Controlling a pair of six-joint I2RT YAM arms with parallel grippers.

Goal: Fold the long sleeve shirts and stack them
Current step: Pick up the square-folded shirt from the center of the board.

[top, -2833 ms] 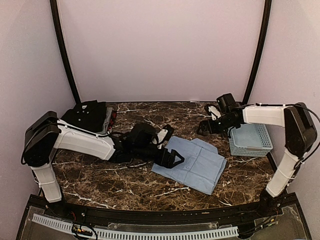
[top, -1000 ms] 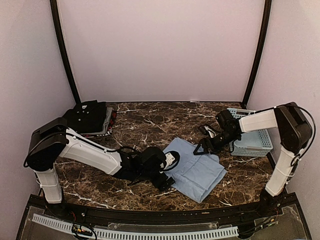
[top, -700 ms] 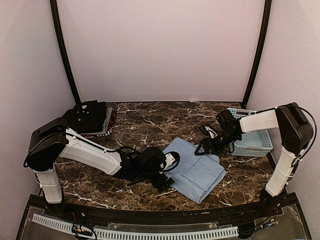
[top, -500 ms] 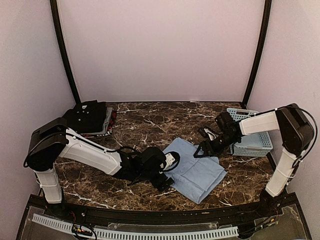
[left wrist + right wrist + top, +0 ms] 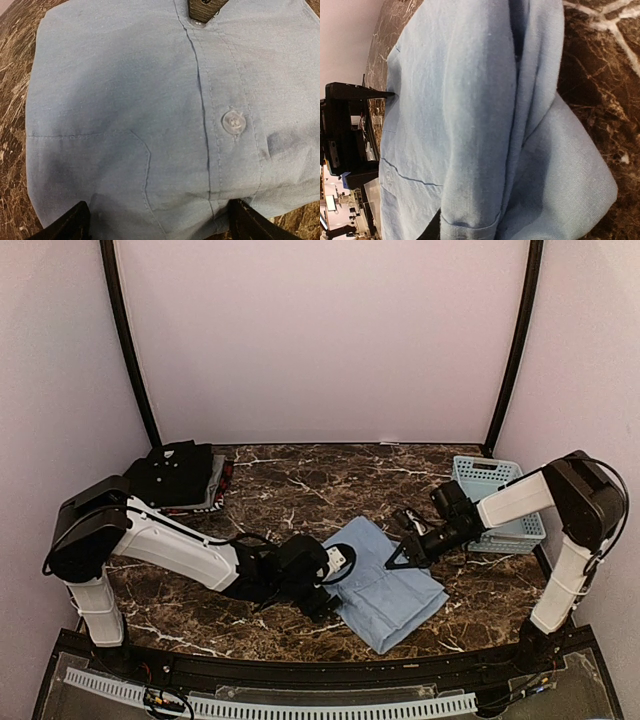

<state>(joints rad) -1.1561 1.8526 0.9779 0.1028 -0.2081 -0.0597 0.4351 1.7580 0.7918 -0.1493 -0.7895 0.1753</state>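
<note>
Marble table (image 5: 180,612) holds blue shirt (image 5: 392,592); left tool (image 5: 162,229) wide at its edge, right tool (image 5: 400,558) unclear.

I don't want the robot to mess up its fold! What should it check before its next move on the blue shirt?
1. Left gripper open: ok, its jaws stand wide apart at the edge of the light blue shirt.
2. Right gripper holding the shirt: cannot tell; its tip is at the shirt's right edge, but the grip itself does not show.
3. Shirt lying smooth: not ok, the cloth is bunched into folds near the right gripper.
4. Black shirt out of the way: ok, it sits in the far left corner.
5. Basket clear of the shirt: ok, it stands apart on the right.
</note>
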